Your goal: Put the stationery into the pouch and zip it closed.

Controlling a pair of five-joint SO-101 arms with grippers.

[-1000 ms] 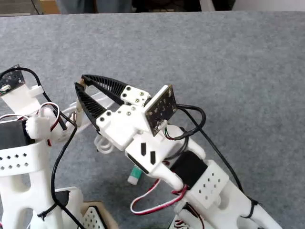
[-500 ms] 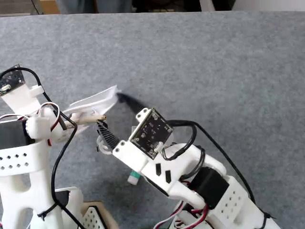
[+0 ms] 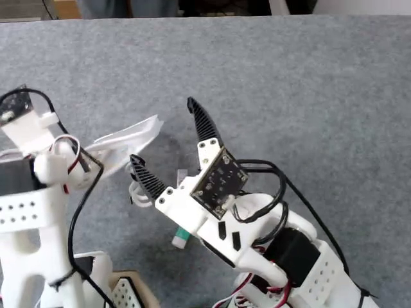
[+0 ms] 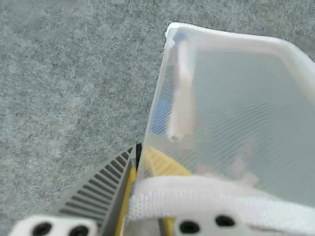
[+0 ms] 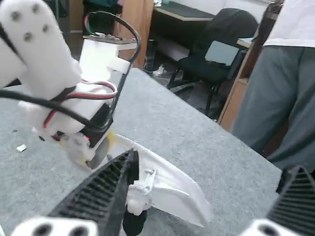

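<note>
My left gripper (image 4: pixel 140 164) is shut on one edge of the translucent white pouch (image 4: pixel 231 108) and holds it tilted above the grey table. A white pen (image 4: pixel 181 93) and something blue show through its wall. From above, the pouch (image 3: pixel 125 142) sticks out to the right of the left arm. My right gripper (image 3: pixel 164 131) stands wide open beside it, one black finger (image 3: pixel 146 179) close to the pouch, the other finger (image 3: pixel 202 123) farther right. In the right wrist view the pouch's zipper pull (image 5: pixel 142 189) lies next to the near finger (image 5: pixel 106 191). A green-capped stick (image 3: pixel 182 236) lies on the table under the right arm.
The grey felt table (image 3: pixel 308 83) stretches open to the back and right. The left arm's white body (image 3: pixel 32 212) fills the front left. A tan box corner (image 3: pixel 131 289) sits at the front edge. A person stands beyond the table (image 5: pixel 290 83), with an office chair (image 5: pixel 221 54) behind.
My right gripper, nearly shut over the pouch a second ago, dropped, then swung right and opened wide, uncovering the pouch. A thin wooden stick at the pouch half a second ago is out of sight.
</note>
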